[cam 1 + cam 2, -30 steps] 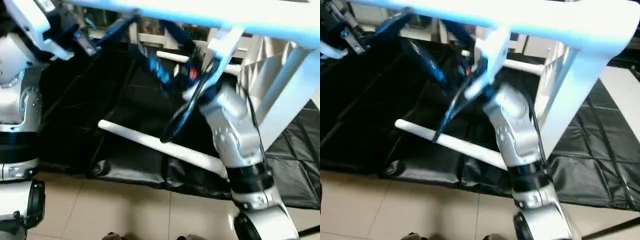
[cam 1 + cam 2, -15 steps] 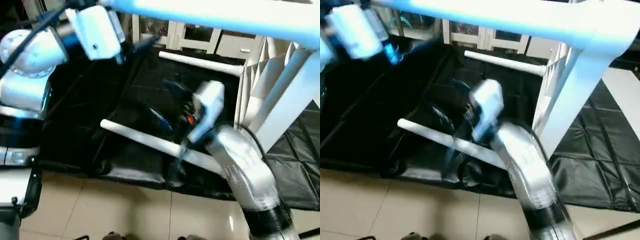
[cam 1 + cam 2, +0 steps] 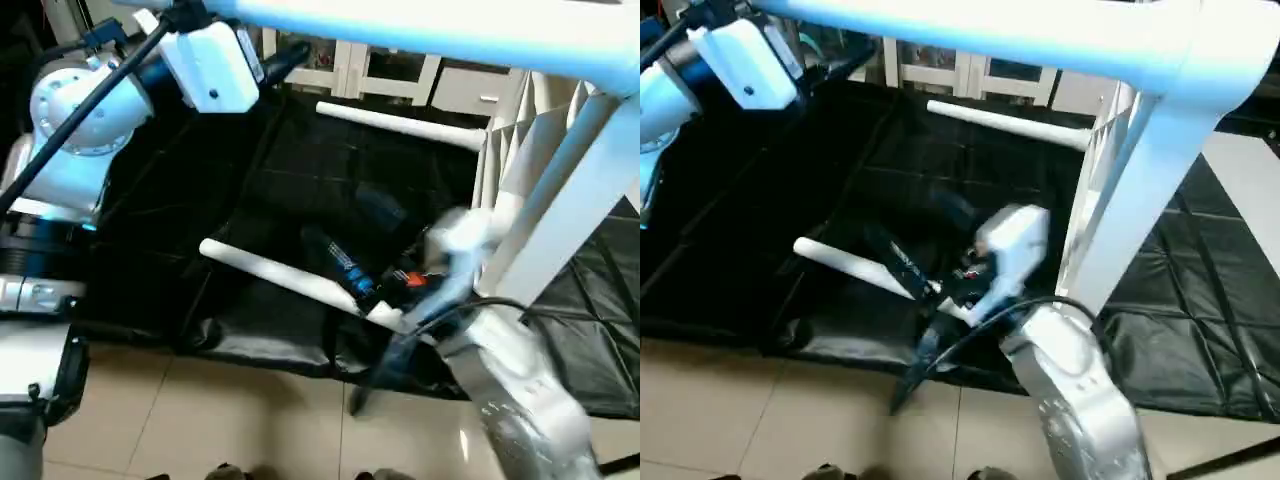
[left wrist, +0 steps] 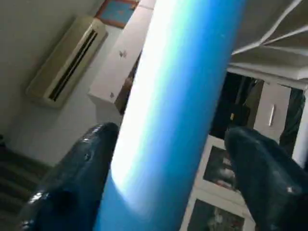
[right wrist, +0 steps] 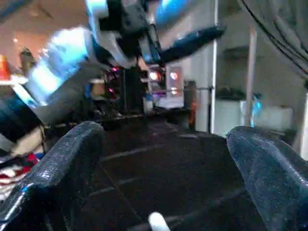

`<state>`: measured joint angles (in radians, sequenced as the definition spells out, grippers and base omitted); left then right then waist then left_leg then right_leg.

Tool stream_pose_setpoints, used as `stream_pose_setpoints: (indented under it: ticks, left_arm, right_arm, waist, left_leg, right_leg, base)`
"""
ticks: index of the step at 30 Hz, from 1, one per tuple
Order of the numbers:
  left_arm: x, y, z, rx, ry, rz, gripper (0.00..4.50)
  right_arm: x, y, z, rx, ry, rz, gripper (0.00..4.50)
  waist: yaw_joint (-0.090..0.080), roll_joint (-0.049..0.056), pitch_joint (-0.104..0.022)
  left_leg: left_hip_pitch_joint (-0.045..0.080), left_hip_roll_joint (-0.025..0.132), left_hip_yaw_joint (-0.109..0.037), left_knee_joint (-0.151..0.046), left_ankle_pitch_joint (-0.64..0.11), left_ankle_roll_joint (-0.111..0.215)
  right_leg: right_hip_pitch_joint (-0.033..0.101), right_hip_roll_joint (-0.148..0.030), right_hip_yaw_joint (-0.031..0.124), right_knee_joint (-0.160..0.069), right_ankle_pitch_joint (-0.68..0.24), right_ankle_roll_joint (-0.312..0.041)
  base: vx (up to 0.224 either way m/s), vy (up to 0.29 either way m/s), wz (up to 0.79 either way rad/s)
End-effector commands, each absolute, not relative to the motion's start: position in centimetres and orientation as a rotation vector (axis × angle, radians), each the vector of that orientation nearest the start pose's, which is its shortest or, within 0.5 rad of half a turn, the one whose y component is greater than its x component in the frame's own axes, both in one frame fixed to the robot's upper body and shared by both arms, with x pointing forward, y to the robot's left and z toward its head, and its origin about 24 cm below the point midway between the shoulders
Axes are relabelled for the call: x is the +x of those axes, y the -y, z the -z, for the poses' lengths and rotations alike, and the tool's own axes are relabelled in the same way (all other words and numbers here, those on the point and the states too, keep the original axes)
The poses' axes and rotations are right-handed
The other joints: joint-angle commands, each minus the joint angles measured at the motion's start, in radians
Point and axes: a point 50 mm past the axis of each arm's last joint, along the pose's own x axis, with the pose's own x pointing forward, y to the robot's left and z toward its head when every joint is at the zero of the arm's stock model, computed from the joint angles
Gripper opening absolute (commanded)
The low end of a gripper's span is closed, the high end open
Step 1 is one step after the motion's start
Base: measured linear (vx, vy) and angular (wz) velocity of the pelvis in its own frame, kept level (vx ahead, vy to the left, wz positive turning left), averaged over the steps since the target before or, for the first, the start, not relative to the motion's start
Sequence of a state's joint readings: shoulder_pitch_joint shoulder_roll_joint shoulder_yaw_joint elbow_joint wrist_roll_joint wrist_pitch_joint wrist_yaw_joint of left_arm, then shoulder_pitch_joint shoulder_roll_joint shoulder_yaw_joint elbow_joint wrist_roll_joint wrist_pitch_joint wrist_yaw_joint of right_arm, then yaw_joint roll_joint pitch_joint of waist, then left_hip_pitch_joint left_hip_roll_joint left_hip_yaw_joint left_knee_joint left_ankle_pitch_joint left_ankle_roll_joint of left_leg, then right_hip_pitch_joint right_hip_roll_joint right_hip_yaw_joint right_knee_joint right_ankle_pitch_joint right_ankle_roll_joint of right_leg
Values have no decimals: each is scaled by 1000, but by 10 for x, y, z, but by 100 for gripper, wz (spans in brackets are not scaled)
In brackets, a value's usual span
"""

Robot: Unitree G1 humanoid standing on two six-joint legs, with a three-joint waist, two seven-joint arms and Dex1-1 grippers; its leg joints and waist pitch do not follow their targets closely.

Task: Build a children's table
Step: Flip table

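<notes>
**Robot reaches up with one arm and down with the other beside a half-built white table**

A thick white tube leg of the table, which lies on its side, spans the upper edge of the head-camera views, raised above the floor; at its right end it joins the upright table top, whose white edge runs down toward the black quilted floor mat (image 3: 290,180); the ribbed white underside shows just beside that edge.

The left gripper (image 4: 168,159) is raised at the far left, close to the raised leg; in its wrist view its two black fingers (image 4: 77,168) stand apart on either side of a white tube or rim that runs between them, not visibly pressing it; whether they touch it cannot be told.

The right gripper (image 3: 345,260) is low, near the centre of the mat, its black fingers spread wide and holding nothing; it hovers right at a fitted white tube leg (image 3: 270,270) lying across the near part of the mat; the tip of that leg shows between the fingers (image 5: 67,163) in the right wrist view.

Another fitted white tube leg (image 3: 400,125) lies at the far side of the mat, well apart from the near one; pale floor tiles (image 3: 200,410) lie nearest the robot.
</notes>
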<state>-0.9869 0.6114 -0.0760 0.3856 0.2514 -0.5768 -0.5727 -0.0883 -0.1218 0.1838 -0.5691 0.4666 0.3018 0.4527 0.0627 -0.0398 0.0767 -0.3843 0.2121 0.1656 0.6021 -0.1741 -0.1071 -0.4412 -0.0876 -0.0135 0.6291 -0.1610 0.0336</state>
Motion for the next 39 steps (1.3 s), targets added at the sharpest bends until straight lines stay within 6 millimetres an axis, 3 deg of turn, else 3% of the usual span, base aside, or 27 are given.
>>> stream_pose_setpoints:
  ticks: [1,8,10,12,23,28,39]
  left_arm:
    - [338,-155,-301,1189,858,556,382]
    - [347,-160,-302,1197,840,513,322]
    - [347,-159,-302,1197,844,520,321]
    - [347,-159,-300,1196,839,537,287]
    - [350,-161,-298,1163,809,553,204]
    - [351,-163,-298,1097,782,545,198]
    - [358,-168,-293,897,601,539,198]
  right_arm:
    - [215,86,-160,249,328,-898,450]
    - [210,84,-158,241,311,-913,450]
    - [211,85,-159,247,313,-905,450]
    - [211,84,-159,249,314,-903,450]
    - [211,83,-159,240,313,-900,450]
    - [211,81,-158,243,310,-908,450]
    - [210,79,-155,250,296,-914,450]
  waist:
    - [5,28,-65]
    - [7,28,-59]
    - [8,29,-59]
    - [9,31,-60]
    - [21,32,-58]
    - [25,33,-59]
    - [26,36,-53]
  left_leg:
    - [14,-5,2,-83,-342,-58]
    - [13,-6,-2,-85,-399,-61]
    - [14,-6,-3,-86,-401,-63]
    - [13,-6,-4,-86,-393,-64]
    - [13,-5,-3,-87,-388,-67]
    - [11,-6,-2,-87,-372,-64]
    - [10,-8,-2,-89,-403,-54]
  right_leg:
    - [46,-12,16,-68,-203,-139]
    - [41,-18,17,-81,-317,-115]
    - [41,-17,17,-81,-319,-116]
    - [41,-17,18,-79,-298,-120]
    - [42,-18,18,-76,-277,-126]
    - [42,-20,20,-77,-283,-124]
    - [36,-21,20,-89,-391,-103]
  base:
    - [0,0,0]
    - [0,0,0]
    - [0,0,0]
    - [0,0,0]
    - [0,0,0]
    - [0,0,0]
    - [0,0,0]
